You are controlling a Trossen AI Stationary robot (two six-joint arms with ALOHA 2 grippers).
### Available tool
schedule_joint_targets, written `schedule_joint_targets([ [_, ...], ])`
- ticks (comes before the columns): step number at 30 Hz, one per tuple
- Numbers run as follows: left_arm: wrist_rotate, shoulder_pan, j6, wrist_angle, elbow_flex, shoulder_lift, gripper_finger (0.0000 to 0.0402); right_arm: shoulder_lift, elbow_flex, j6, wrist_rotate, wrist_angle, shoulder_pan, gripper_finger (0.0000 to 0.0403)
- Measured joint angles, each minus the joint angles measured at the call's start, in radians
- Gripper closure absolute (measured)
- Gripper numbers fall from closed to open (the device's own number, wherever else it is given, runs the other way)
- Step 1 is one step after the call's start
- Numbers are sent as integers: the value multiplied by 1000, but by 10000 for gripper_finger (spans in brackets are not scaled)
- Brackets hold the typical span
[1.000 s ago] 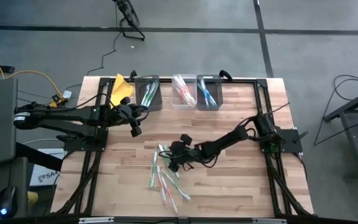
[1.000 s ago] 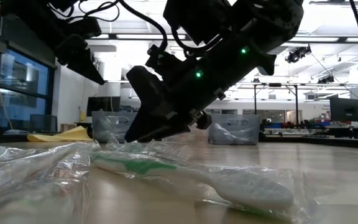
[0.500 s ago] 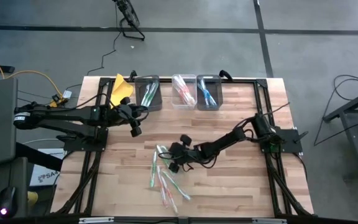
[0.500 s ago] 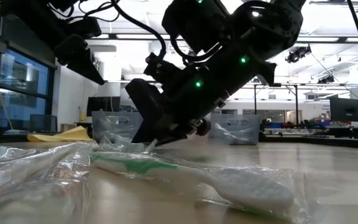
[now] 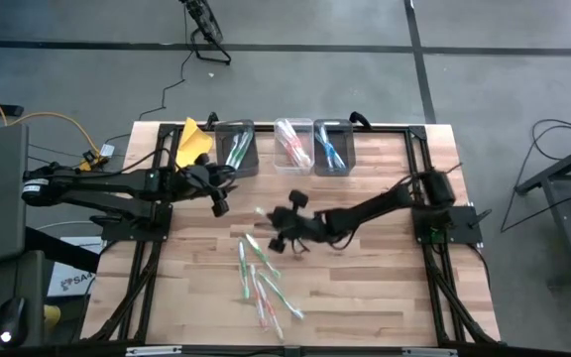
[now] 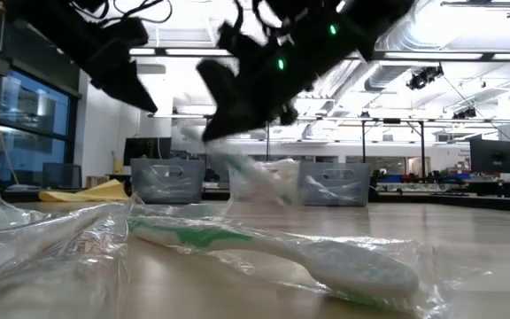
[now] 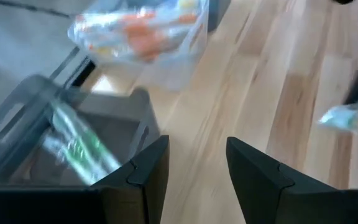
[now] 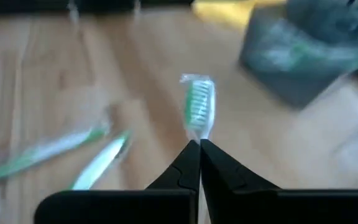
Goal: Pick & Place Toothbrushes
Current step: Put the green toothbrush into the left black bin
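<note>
My right gripper (image 8: 199,149) is lifted above the middle of the table (image 5: 385,288), jaws clamped on a green toothbrush (image 8: 197,106) in clear wrap. More wrapped toothbrushes (image 5: 261,283) lie on the wood below. My left gripper (image 7: 194,171), jaws apart and empty, hovers near the grey bin (image 5: 237,149).

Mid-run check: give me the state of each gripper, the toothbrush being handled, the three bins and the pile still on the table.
right gripper: shut on a green toothbrush, lifted off the table.
green toothbrush: wrapped, held by its handle, bristle end forward.
left gripper: open, empty, hovering near the bins.
left bin: holds green brushes.
middle bin: holds pink/red brushes.
right bin: holds blue brushes.
loose toothbrushes: lying wrapped on the table, unsorted.
</note>
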Motion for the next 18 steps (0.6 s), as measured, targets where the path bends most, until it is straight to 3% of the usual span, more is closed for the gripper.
schedule_joint_targets([
  [9,62,0,-48,215,-15,0,248,-208,0,-268,15,112,-100,399],
  [18,273,0,-41,636,-95,12,248,-265,0,-432,-174,366,-161,399],
])
